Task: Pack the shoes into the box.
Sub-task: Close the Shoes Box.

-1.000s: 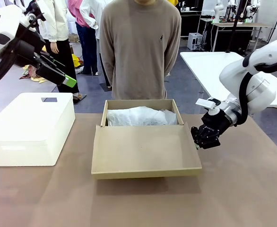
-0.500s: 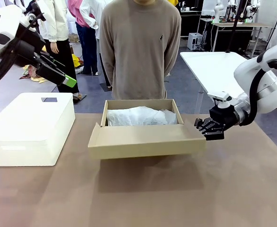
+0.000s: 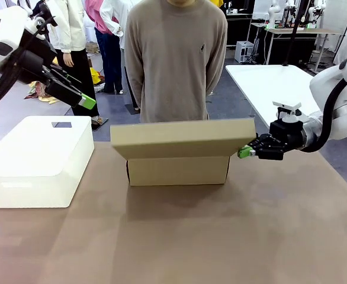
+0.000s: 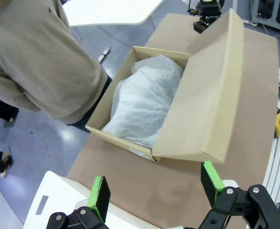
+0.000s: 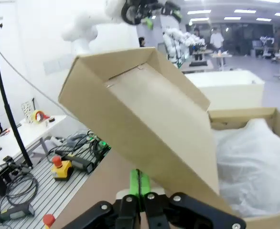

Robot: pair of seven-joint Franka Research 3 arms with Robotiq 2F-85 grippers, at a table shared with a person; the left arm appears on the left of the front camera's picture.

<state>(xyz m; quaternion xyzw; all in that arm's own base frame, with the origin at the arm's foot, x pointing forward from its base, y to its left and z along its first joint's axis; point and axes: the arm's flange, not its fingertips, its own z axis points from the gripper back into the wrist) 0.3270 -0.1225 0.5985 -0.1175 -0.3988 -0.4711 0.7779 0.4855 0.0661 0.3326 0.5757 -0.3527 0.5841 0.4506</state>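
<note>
- While the flap lid point(image 3: 182, 139) stands raised at a slant out from the box point(image 3: 178, 170), its free long edge faces the robot side; hinge is along the box's near wall.
- Right gripper point(image 3: 244, 152): fingers pressed together, green pads touching, tips at the lid's right end edge. Right wrist view shows the pads point(image 5: 139, 182) meeting just under the lid's underside; whether they pinch the cardboard, cannot tell.
- Left gripper point(image 4: 153, 186): fingers spread wide, nothing between; held high over the table's left side, well apart from the box.
- Box sits mid-table toward the far edge, just in front of the person point(image 3: 174, 59).
- White tissue paper point(image 4: 145, 100) fills the box interior; shoes not discernible under it.
- Count: 1 box, 1 white bin point(image 3: 38, 160).
- Open room: bare tabletop point(image 3: 221, 236) in front of and to the right of the box; a gap separates bin and box.
</note>
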